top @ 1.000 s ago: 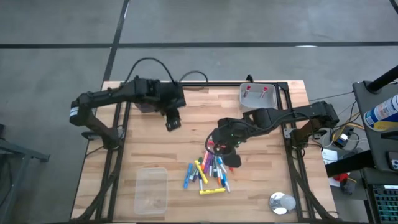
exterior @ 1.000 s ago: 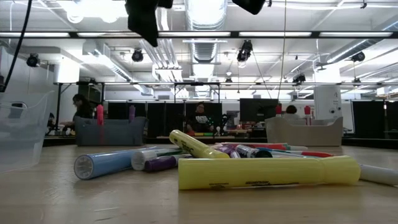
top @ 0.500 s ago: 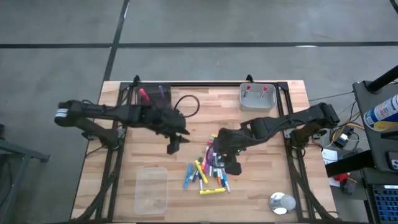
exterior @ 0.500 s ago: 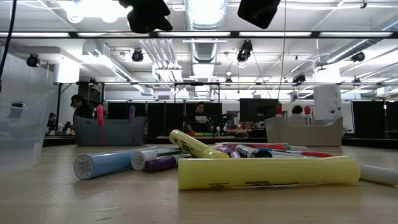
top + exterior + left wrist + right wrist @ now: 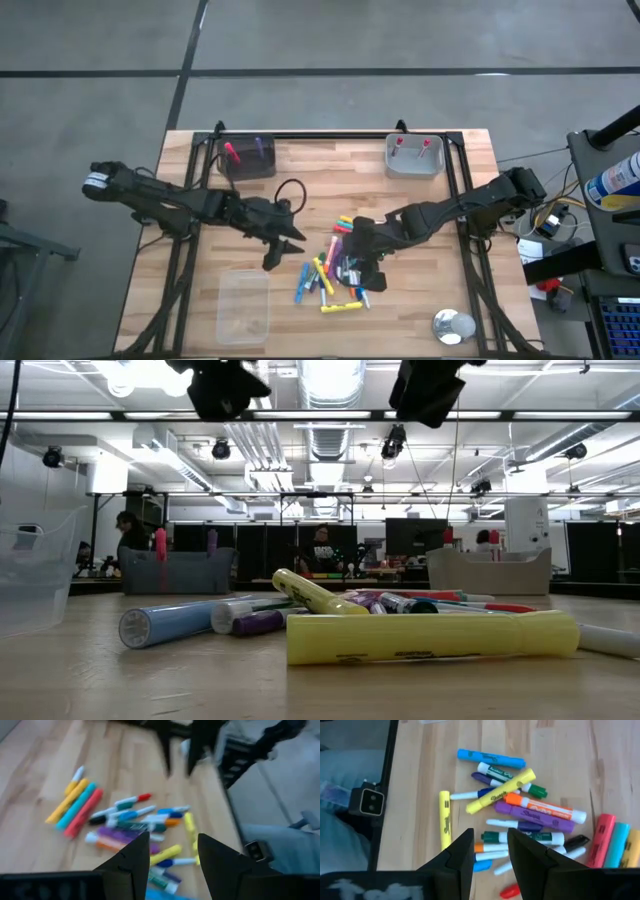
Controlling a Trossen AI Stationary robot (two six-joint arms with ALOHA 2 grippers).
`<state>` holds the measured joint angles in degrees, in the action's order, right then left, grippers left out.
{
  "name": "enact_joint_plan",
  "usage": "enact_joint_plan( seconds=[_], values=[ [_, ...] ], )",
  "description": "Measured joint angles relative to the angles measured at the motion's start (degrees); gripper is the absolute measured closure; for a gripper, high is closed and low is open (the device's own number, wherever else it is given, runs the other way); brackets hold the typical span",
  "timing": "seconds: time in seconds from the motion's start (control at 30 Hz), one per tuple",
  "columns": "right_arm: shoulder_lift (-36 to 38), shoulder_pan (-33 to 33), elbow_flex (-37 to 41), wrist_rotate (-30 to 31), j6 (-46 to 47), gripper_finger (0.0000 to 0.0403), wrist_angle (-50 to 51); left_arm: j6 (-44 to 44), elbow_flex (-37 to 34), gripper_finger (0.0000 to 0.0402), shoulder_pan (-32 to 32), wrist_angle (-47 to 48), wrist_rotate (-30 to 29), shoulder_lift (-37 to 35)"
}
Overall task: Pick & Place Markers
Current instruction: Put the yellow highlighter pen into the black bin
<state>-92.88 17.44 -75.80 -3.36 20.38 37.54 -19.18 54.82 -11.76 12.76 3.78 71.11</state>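
- Both claws hang empty above the markers (image 5: 335, 268), which lie in a loose heap on the wooden table (image 5: 320, 170), near its front-centre.
- Left gripper (image 5: 283, 247) sits just beside the heap's left edge with its fingers parted and nothing between them; in its wrist view the gap frames the purple and yellow pens.
- Right gripper (image 5: 365, 262) hovers over the heap's right side with a narrower gap, also holding nothing; its wrist view looks down on the orange, purple and green pens (image 5: 535, 815).
- My read is that the step in hand is a reach toward a single pen, so choosing one that lies apart matters most.
- Outliers look easiest: the yellow highlighter (image 5: 444, 820) lying alone, or the pink, teal and yellow trio (image 5: 75, 805) at the heap's far end.
- Fingers should straddle the barrel across its width, turned square to its length, so it does not roll away on closing.
- Crossed pens in the middle risk dragging neighbours; better to leave them until the edges are cleared.
- With both arms near the same heap, one should probably go in at a time.
- Two bins wait at the back edge: a dark bin (image 5: 248, 156) on the left and a grey bin (image 5: 414, 155) on the right, each already holding a couple of pens.
- A clear box (image 5: 243, 305) also lies at the front left; which of these is the target I cannot tell.
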Motion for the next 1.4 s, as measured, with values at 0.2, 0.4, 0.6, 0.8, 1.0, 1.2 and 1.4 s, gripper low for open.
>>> enact_joint_plan(
  seconds=[0.2, 0.4, 0.6, 0.8, 1.0, 1.2, 1.4],
  values=[
    [0.0, 1.9, 3.3, 0.9, 0.0, 0.0289, -6.1, -0.1, -2.1, 0.0244, -2.8, -6.0, 0.0, 0.1],
    [-0.6, 4.7, 5.9, 4.5, -0.7, 0.0289, -11.8, 0.7, -3.6, 0.0244, -4.1, -10.7, 0.1, 0.1],
    [-2.4, 6.6, 6.3, 5.6, -0.6, 0.0289, -14.3, -1.1, -4.9, 0.0244, -4.2, -11.7, 0.0, 0.1],
    [-6.3, 8.8, 6.4, 5.9, -0.6, 0.0289, -13.7, -4.6, -5.5, 0.0244, -4.2, -12.6, 0.0, 0.9],
    [-9.7, 10.2, 6.1, 6.7, 2.0, 0.0289, -14.5, -4.5, -5.5, 0.0244, -5.1, -13.2, 0.0, 3.6],
    [-10.5, 11.5, 6.1, 8.0, 3.6, 0.029, -15.2, -4.5, -5.5, 0.0244, -6.8, -15.9, -0.2, 6.9],
    [-10.2, 12.3, 6.1, 8.5, 5.2, 0.0292, -15.5, -4.5, -3.8, 0.0244, -9.4, -19.3, -2.4, 11.3]
  ],
)
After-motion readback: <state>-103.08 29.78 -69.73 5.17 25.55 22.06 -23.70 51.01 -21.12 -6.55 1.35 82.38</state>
